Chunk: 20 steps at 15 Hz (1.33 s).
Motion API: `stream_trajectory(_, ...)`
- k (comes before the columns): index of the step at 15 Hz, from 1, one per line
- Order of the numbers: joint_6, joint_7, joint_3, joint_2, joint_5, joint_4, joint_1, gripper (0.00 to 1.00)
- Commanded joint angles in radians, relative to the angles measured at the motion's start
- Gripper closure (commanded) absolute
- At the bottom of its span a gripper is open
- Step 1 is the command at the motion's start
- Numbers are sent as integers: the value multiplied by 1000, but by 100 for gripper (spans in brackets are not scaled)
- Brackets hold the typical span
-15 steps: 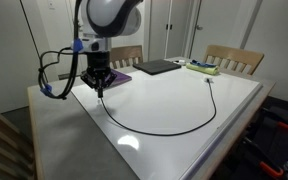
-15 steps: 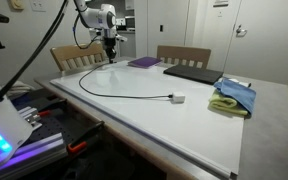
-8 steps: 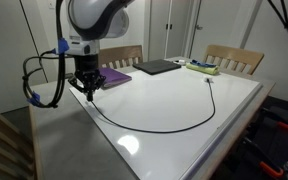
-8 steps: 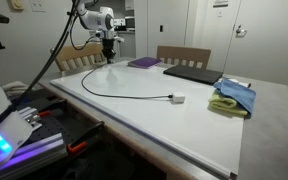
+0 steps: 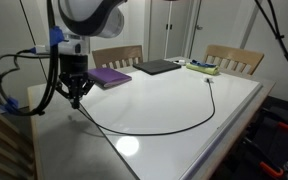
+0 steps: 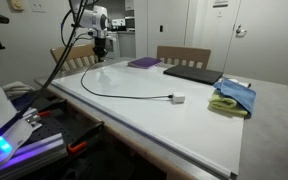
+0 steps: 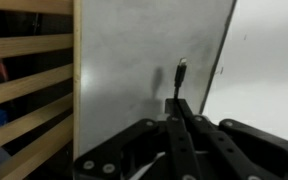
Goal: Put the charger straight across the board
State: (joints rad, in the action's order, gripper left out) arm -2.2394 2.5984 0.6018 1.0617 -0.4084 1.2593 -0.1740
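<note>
Your gripper (image 5: 76,98) hangs just off the board (image 5: 174,100), over bare grey counter (image 7: 134,60) — jaws closed, it seems, on the charger (image 5: 156,132) near its tip, though the wrist view is dim. From there the black cable sags in a wide bow across the white panel to its plug end — beyond lie a purple book (image 5: 109,76) and a laptop (image 5: 156,67).

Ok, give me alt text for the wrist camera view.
The gripper pinches a thin black charger cable above the grey tabletop. A glossy white board fills the picture's right side, wooden chair slats its left.
</note>
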Motion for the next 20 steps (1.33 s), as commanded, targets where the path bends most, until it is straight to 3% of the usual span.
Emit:
stream_trajectory(1,6,2,120,26,-108,33,90,71)
stream_trajectory(2,1,22,92,12,-78,29,80,70)
stream_trajectory(6,-9,-20,60,-19,-84,38,95,43)
stream_trajectory(12,18,-287,-39,-162,-135,104,93,2)
stream_trajectory(17,32,-469,-78,-280,-166,191,94,0)
stream_trajectory(18,11,-448,-184,-327,-67,206,23,0)
stream_trajectory(20,15,-452,-225,-361,-34,233,-6,0)
